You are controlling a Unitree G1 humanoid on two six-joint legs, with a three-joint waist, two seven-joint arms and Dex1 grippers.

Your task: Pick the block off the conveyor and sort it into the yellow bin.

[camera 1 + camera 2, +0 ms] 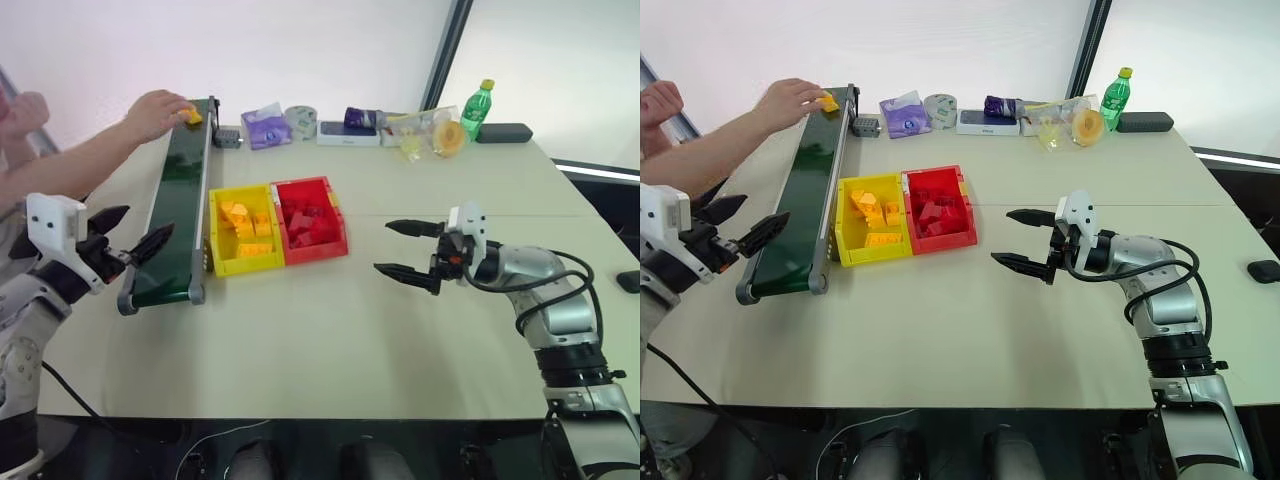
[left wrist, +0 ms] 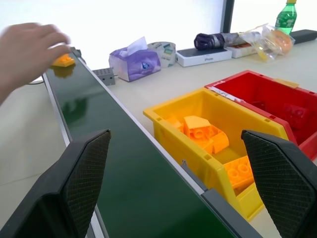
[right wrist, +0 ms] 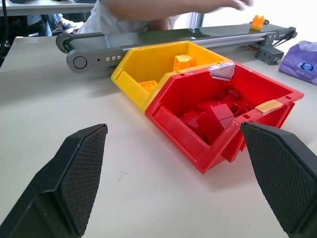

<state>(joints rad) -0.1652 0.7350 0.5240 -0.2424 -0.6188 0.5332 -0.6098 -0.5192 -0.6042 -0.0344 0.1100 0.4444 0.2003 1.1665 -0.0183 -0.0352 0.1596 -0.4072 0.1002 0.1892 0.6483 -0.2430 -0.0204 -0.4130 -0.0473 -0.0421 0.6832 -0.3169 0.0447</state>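
At the far end of the conveyor, under a person's hand, sits the block. It is a small yellow-orange plastic brick, bright against the dark green belt, and the person's fingers rest on it or just above it (I cannot tell which). In the left wrist view its top looks uneven, perhaps with studs, but it is too small to say more. The belt is long and narrow, with grey metal side rails and a roller at the near end.

Just beside the conveyor, on its right side, stands the yellow bin, a low rectangular tray of bright yellow plastic. Several yellow-orange bricks already lie in it. Joined to its right wall is a red bin of the same size, which holds dark red blocks.

Near the close end of the belt the left hand hovers, and its two black fingers stand wide apart with nothing between them. The right hand hangs over the bare bench, to the right of the red bin and well apart from it; it points toward the bins, and its fingers also stand wide apart and hold nothing.

Along the far edge of the bench lie a purple tissue pack, a roll of tape, a white flat box, a clear plastic bag and a green bottle.
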